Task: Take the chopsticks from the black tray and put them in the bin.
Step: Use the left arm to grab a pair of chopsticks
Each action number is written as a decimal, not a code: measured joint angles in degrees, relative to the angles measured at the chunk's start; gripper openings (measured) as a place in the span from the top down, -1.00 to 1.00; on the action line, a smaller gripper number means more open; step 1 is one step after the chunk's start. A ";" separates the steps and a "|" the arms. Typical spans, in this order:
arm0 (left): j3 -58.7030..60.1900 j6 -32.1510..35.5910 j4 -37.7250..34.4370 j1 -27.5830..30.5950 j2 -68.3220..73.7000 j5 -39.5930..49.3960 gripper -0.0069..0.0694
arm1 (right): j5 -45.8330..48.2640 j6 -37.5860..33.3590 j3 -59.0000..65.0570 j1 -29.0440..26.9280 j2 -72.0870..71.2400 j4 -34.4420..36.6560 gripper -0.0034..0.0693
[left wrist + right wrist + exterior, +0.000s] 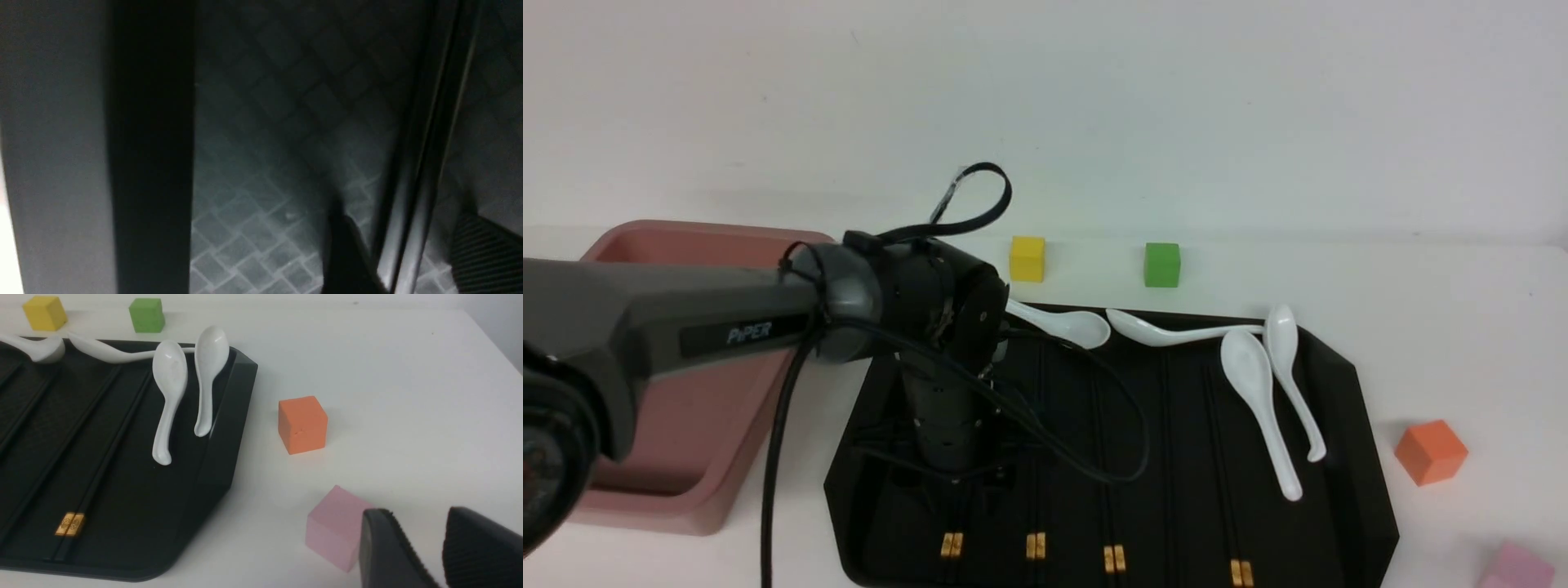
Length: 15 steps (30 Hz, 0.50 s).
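Several pairs of black chopsticks with gold bands lie lengthwise in the black tray. My left gripper points straight down over the leftmost pair, close to the tray floor. In the left wrist view that pair of chopsticks runs between the two fingers of the left gripper, which is open with a gap on each side. The pink bin stands left of the tray, partly hidden by my left arm. My right gripper hovers open and empty over the table, right of the tray.
Several white spoons lie along the tray's far and right parts. A yellow cube and a green cube stand behind the tray. An orange cube and a pink cube sit to its right.
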 joint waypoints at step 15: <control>-1.15 -0.21 1.85 0.06 -9.71 5.53 0.51 | 0.00 0.00 0.00 0.00 0.00 0.00 0.25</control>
